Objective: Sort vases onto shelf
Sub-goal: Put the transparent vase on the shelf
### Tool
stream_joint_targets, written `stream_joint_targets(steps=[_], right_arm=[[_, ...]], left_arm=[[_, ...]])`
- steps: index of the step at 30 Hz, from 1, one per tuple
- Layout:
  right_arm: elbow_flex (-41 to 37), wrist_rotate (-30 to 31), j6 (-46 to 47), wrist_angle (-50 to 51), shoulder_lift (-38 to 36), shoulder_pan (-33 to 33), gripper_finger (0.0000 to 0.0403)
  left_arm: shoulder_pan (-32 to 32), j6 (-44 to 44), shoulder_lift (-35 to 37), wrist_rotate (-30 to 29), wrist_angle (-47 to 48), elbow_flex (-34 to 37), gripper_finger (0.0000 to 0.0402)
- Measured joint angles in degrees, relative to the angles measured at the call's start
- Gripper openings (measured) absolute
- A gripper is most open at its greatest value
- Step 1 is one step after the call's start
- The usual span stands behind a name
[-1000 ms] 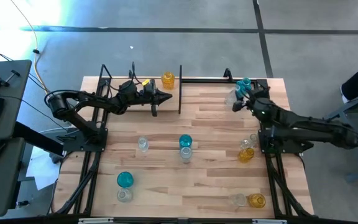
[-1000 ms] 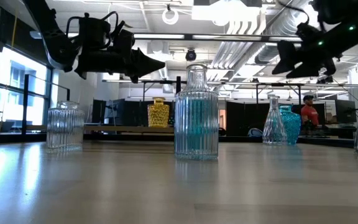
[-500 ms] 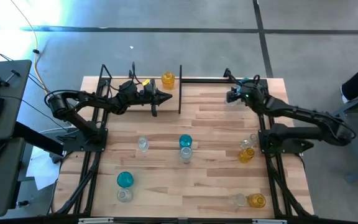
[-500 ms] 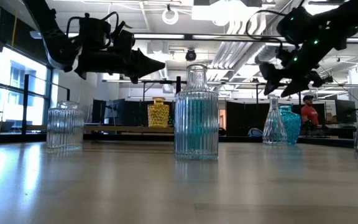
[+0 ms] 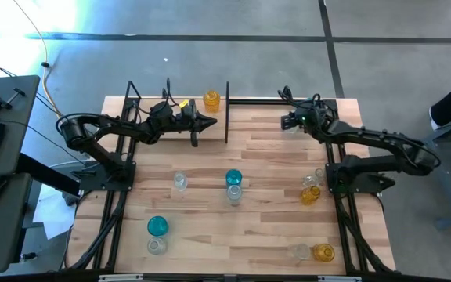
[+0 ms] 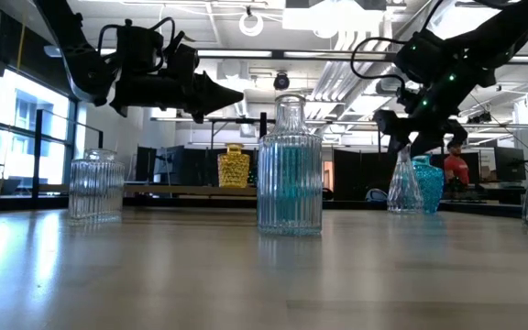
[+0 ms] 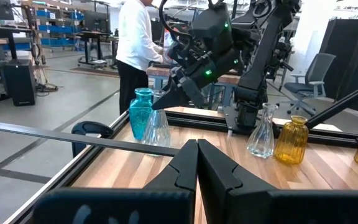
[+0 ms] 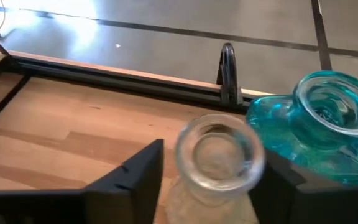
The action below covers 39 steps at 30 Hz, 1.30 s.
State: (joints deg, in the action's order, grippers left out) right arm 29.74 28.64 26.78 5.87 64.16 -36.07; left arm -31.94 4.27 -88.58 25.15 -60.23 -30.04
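Your right end effector [image 8: 213, 177] straddles the clear vase [image 8: 219, 152], fingers apart; only the amber vase [image 5: 211, 100] looks shelved, the left end effector [image 5: 210, 121] closed.

Clear vase [image 8: 219, 158] upright beside teal vase [image 8: 319, 127], amber vase [image 5: 211, 100] on shelf [image 5: 245, 103]

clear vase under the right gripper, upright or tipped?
Upright. The clear vase shows its round mouth facing the right wrist camera between the right gripper fingers, and in the low view its neck stands straight beside the teal vase.
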Motion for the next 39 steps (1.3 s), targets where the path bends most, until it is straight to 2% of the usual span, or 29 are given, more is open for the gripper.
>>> stream_joint_targets(steps=[5, 7, 14, 20, 24, 30, 35, 39], right_arm=[[0.0, -0.69, -0.56, -0.46, 0.0, 0.09, 0.0084], [0.0, -1.93, -1.35, -0.75, -0.02, 0.09, 0.0061], [3.91, -5.81, -4.27, 2.28, 0.04, 3.79, 0.0062], [14.27, -5.58, -6.28, 11.01, 0.03, 10.36, 0.0065], [22.01, -5.57, -8.09, 14.41, -0.02, 14.88, 0.0063], [32.48, -5.34, -13.53, 15.31, 0.62, 20.32, 0.0063], [42.98, -6.35, -20.21, 14.85, 6.63, 21.88, 0.0063], [53.82, -13.85, -26.65, 14.87, 15.02, 21.83, 0.0063]], left_arm=[[0.0, 0.0, 0.0, 0.01, 0.01, 0.0, 0.0], [0.0, 0.0, 0.02, 0.0, 0.05, 0.0, 0.0], [-0.02, 0.03, 0.02, 0.0, 0.34, 0.0, 0.0], [-0.69, 0.11, 2.29, 0.04, 1.75, 0.74, 0.0], [-3.8, 0.4, 5.81, 0.0, 1.97, 3.38, 0.0], [-8.5, 3.02, 12.7, -0.09, 1.72, 7.08, 0.0], [-10.19, 3.04, 15.86, 0.19, 3.54, 7.93, 0.0], [-11.3, 2.82, 16.44, 0.23, 4.64, 7.93, 0.0]])
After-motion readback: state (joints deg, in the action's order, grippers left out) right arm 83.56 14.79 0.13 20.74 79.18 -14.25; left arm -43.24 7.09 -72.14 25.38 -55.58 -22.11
